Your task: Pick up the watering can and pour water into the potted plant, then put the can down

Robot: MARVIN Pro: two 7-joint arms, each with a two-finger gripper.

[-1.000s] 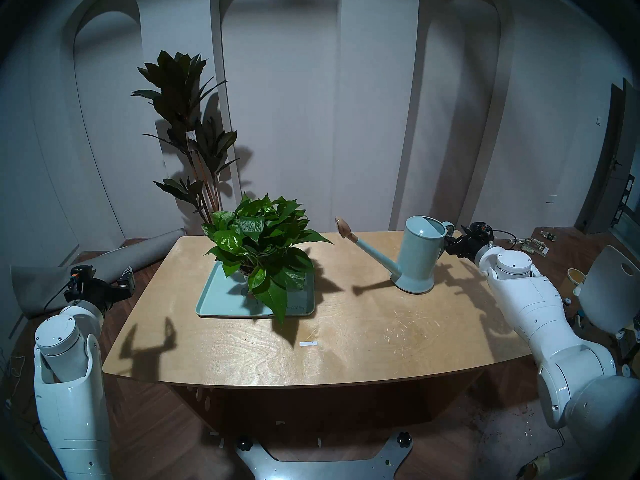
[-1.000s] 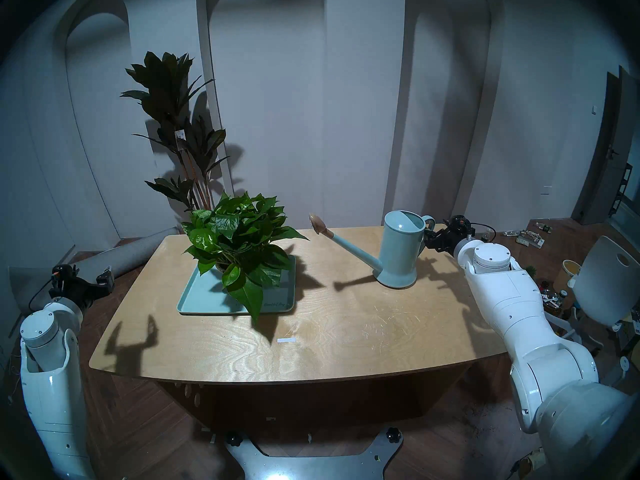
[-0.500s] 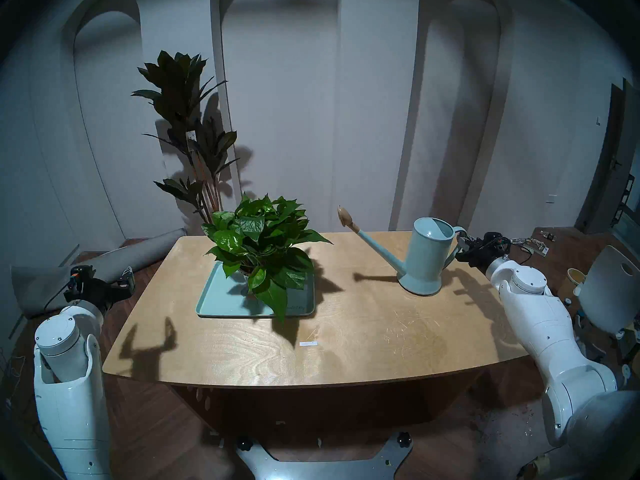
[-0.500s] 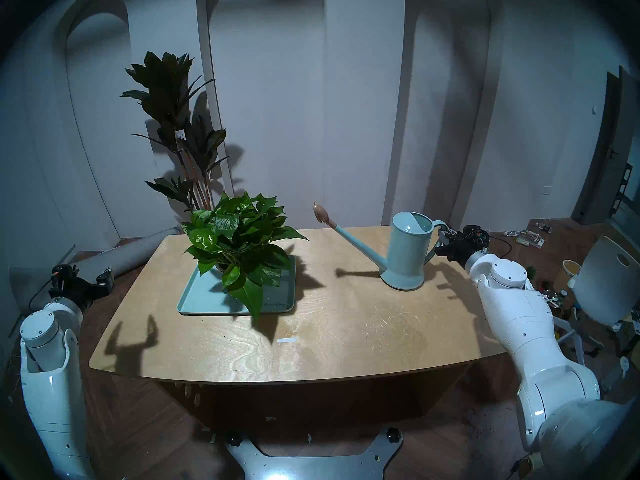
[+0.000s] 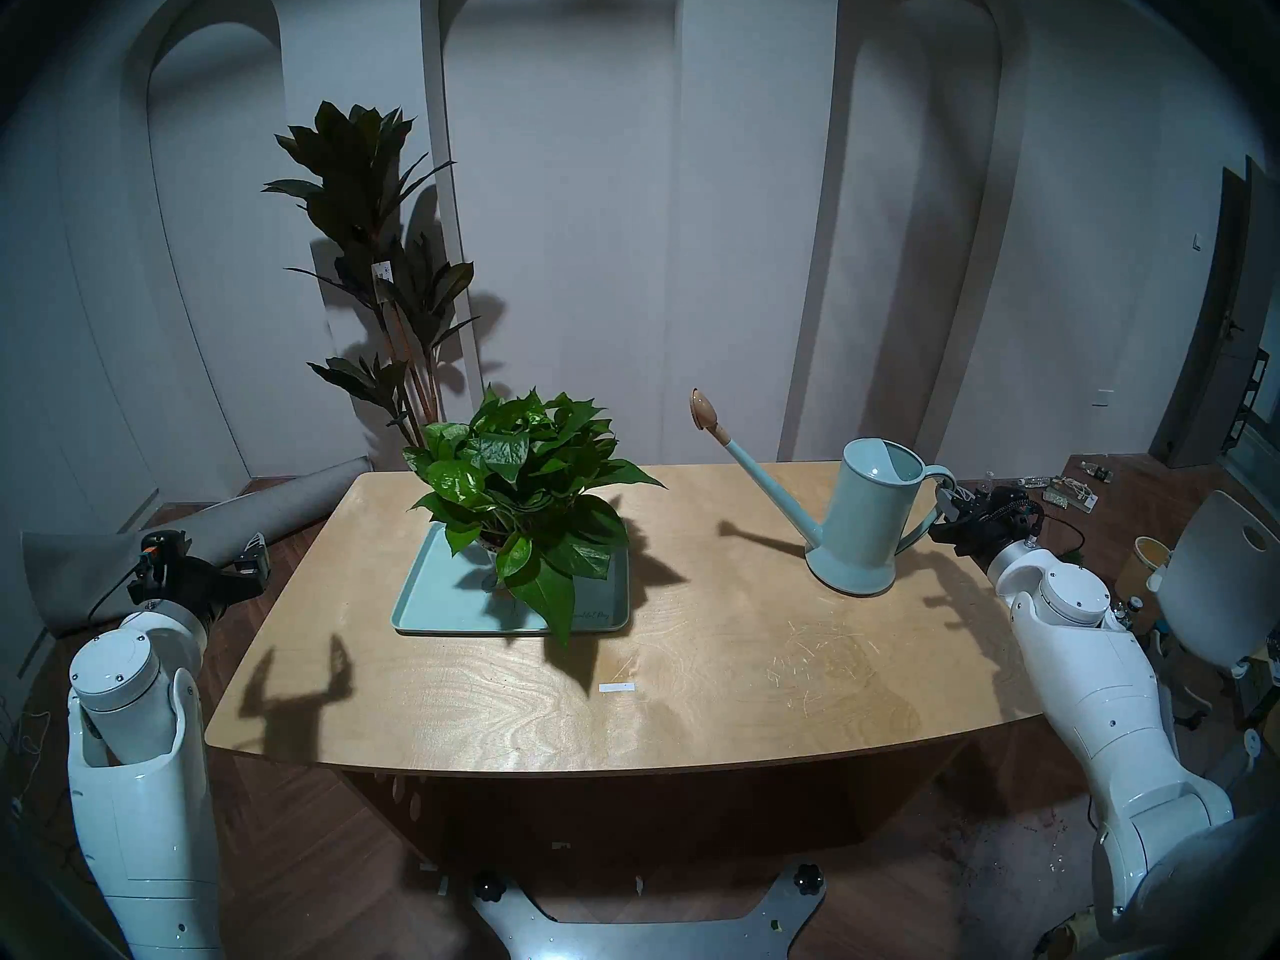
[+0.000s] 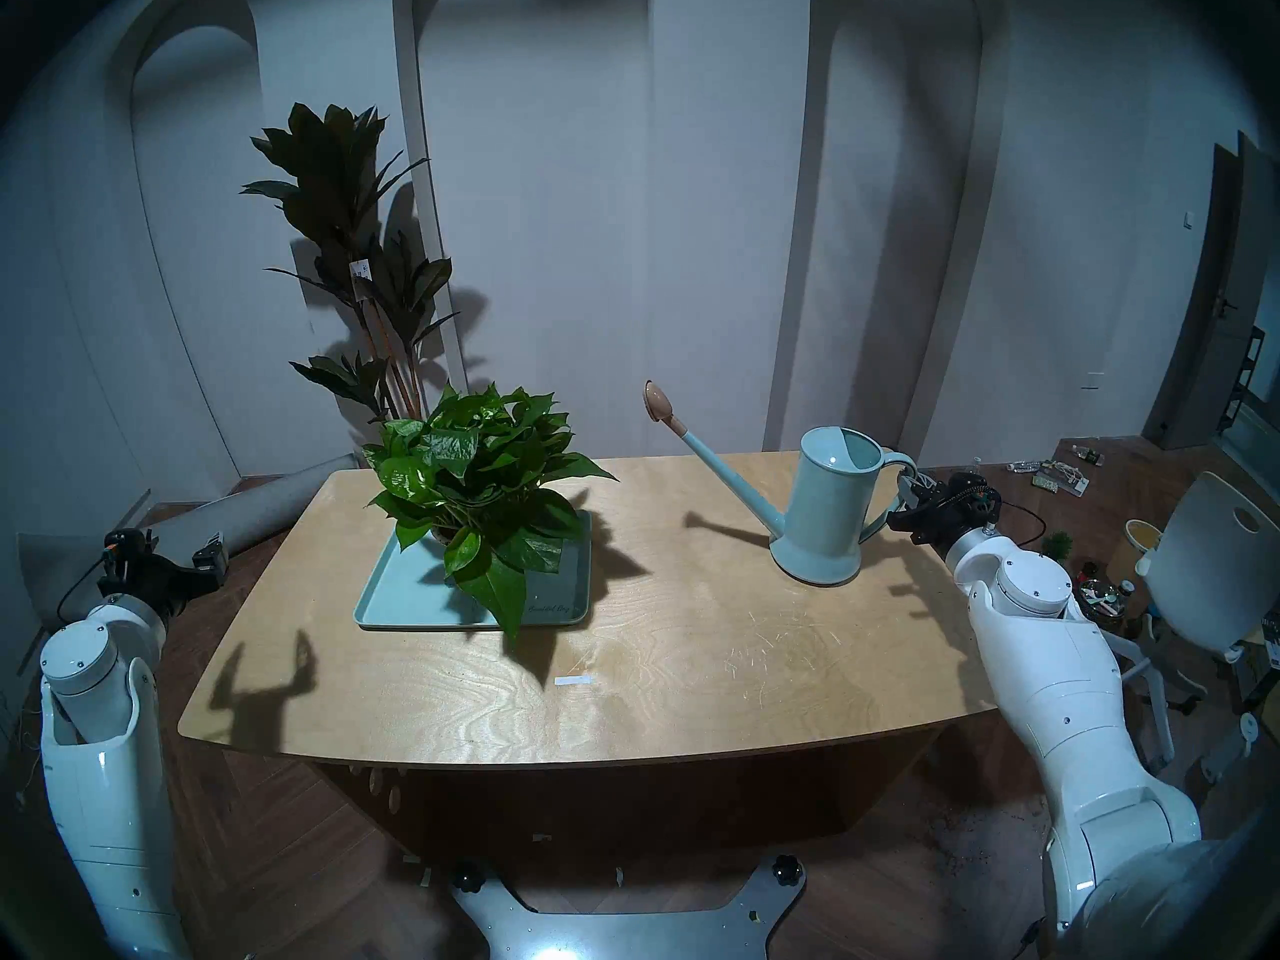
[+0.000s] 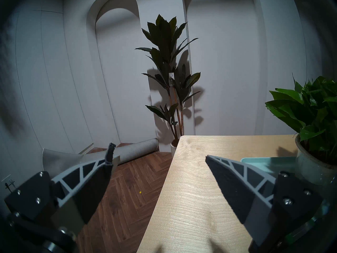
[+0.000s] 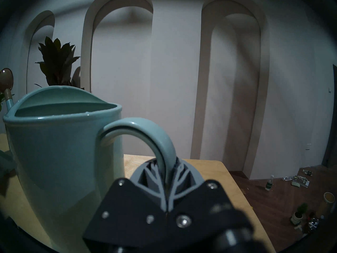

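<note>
At right gripper (image 8: 166, 171): clenched on the handle of can (image 5: 874, 515), tilted back; lift, pour into plant (image 5: 526, 484), set-down remain.

Glossy, perhaps enamelled watering can (image 5: 869, 522) on smooth, scratched wooden table (image 5: 692, 695).

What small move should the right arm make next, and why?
Probably open and grip the handle afresh. The right gripper is shut on the watering can handle, but the can looks tilted, its base on the table, far from the potted plant.
</note>
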